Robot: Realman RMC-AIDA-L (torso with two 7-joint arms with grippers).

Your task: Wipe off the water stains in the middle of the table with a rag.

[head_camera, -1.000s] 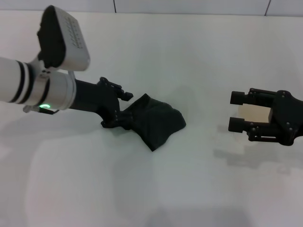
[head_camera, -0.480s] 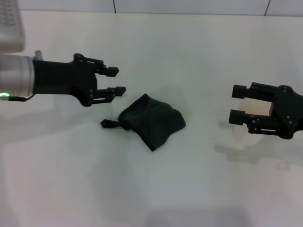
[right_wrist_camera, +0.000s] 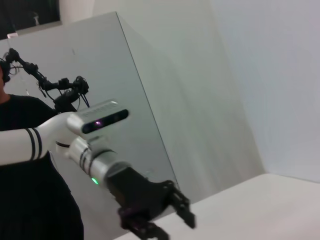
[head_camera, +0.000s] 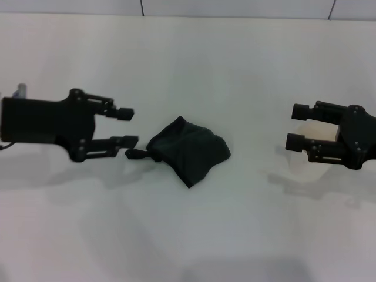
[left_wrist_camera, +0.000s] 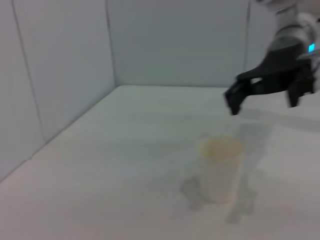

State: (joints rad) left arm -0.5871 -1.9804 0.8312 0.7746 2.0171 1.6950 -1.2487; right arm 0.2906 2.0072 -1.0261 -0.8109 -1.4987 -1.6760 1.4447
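The left claw (head_camera: pixel 126 126) hangs released with its tips just beside the rag's loop tag; the rag (head_camera: pixel 189 150) lies crumpled on the table (head_camera: pixel 194 235) straight ahead of it, well apart from the released right claw (head_camera: pixel 296 126)

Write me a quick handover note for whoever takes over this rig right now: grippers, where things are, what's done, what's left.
Left gripper: open, holding nothing, beside the rag's loop tag.
Right gripper: open, idle at the right, with the white cup behind its fingers.
Rag: bunched in a heap mid-table, released.
Water stains: none visible; any left under the rag would be hidden.
Done: rag sits at the middle spot.
Left: probably lift the rag, check underneath, wipe again if needed.
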